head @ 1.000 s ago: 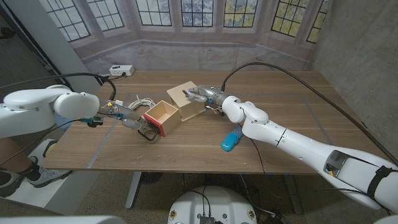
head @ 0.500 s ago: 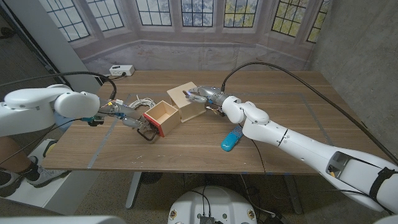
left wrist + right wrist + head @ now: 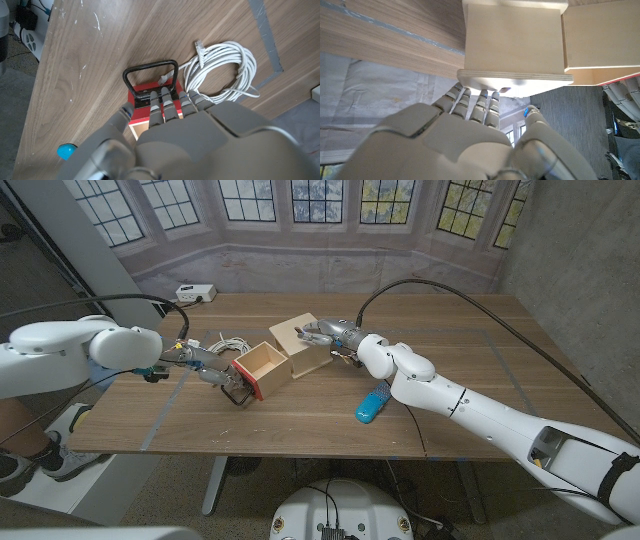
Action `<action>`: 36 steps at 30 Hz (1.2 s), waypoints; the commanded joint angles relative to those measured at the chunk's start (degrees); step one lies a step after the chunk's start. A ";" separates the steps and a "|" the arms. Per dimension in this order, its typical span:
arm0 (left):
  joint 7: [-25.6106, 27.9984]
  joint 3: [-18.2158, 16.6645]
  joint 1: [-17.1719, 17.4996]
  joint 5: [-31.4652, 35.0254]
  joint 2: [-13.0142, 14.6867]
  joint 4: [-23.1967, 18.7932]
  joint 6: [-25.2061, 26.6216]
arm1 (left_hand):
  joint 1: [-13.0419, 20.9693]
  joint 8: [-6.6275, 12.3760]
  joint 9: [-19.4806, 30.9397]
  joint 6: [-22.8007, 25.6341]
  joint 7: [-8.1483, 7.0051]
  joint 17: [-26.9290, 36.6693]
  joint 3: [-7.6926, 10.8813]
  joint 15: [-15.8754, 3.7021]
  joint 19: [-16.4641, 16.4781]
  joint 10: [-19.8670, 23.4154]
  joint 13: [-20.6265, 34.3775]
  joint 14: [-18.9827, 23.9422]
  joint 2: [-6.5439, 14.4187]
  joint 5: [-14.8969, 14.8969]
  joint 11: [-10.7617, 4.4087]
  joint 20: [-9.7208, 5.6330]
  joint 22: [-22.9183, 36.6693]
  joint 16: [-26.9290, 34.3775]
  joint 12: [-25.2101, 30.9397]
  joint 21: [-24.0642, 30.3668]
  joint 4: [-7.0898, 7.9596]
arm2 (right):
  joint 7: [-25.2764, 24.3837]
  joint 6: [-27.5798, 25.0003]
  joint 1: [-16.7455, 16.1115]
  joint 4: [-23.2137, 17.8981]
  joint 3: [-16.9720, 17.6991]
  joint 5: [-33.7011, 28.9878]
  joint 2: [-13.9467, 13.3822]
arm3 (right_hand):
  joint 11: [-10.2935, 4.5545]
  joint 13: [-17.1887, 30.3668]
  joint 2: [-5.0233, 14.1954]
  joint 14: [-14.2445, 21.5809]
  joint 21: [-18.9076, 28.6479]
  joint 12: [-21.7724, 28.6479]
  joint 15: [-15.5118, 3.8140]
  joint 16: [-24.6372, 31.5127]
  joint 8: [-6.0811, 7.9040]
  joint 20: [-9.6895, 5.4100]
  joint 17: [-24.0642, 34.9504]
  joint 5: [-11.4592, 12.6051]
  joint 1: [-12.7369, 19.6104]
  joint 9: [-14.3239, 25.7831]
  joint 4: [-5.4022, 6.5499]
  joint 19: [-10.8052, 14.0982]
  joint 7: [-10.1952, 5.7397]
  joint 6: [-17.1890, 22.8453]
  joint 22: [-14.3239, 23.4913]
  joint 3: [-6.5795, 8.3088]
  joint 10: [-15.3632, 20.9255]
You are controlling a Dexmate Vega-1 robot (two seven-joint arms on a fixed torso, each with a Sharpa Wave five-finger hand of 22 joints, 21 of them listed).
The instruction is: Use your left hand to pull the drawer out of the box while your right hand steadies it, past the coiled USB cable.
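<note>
Gripping red drawer [image 3: 256,367] front, left hand [image 3: 205,367], wrist view revealing coiled cable [image 3: 222,70]

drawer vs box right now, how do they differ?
The drawer is open-topped with a red front and a black wire handle; the box is closed on top and plain wood. The drawer sits pulled out toward the left hand, which is at its front; the box has the right hand on it. Both are light wood and rest on the table.

The left hand [image 3: 200,135] covered part of the drawer's front, leaving its handle in view. The right hand [image 3: 465,145] masked the box's [image 3: 512,45] far-right end.
</note>
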 commanded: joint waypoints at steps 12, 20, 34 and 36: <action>0.61 2.97 -4.18 -0.86 0.09 -0.14 -0.95 | -0.43 0.36 0.15 -0.43 -0.06 0.17 -0.07 0.45 0.11 0.17 0.12 -0.17 -0.17 -0.09 -0.33 0.29 0.16 0.16 0.41 0.38 0.07 | -0.88 -0.49 -1.23 -3.72 1.77 -1.15 -0.52 | -0.11 0.16 -0.47 -0.10 0.24 0.23 0.29 -0.22 0.41 0.41 0.06 -0.10 -0.02 0.12 -0.26 0.14 -0.08 -0.01 -0.07 0.27 -0.04; 0.76 -2.16 0.43 -1.61 0.09 0.18 -1.36 | -0.46 0.38 0.14 -0.56 -0.15 0.17 -0.09 0.45 0.13 0.07 0.10 -0.20 -0.20 -0.10 -0.28 0.25 0.16 0.17 0.45 0.38 0.03 | -0.88 -0.76 -1.43 -4.50 2.07 -1.53 -0.57 | -0.15 0.16 -0.50 -0.07 0.23 0.24 0.34 -0.20 0.42 0.49 0.06 -0.11 -0.08 0.12 -0.32 0.17 -0.03 0.01 -0.07 0.33 -0.02; -3.71 -16.14 11.02 3.04 -6.27 -0.42 -2.02 | -0.52 0.52 0.12 -0.49 -0.08 0.16 -0.11 0.34 0.16 0.26 0.06 -0.17 -0.22 -0.12 -0.44 0.25 0.16 0.20 0.66 0.39 -0.04 | -1.38 -1.77 -1.52 -4.75 2.04 -2.50 -0.11 | -0.12 0.17 -0.48 0.05 0.29 0.23 0.30 -0.16 0.40 0.61 0.06 -0.11 -0.11 0.12 -0.45 0.48 -0.07 -0.07 -0.07 0.49 -0.07; -5.07 -17.94 11.74 3.73 -8.41 -0.69 -1.99 | -0.53 0.55 0.12 -0.44 -0.09 0.16 -0.11 0.35 0.20 0.41 0.06 -0.13 -0.21 -0.12 -0.46 0.32 0.16 0.22 0.74 0.40 -0.04 | -1.84 -1.62 -1.57 -4.47 2.31 -2.31 0.03 | -0.10 0.17 -0.48 0.24 0.36 0.23 0.25 -0.09 0.42 0.62 0.05 -0.11 -0.11 0.12 -0.50 0.70 0.00 -0.04 -0.07 0.53 -0.07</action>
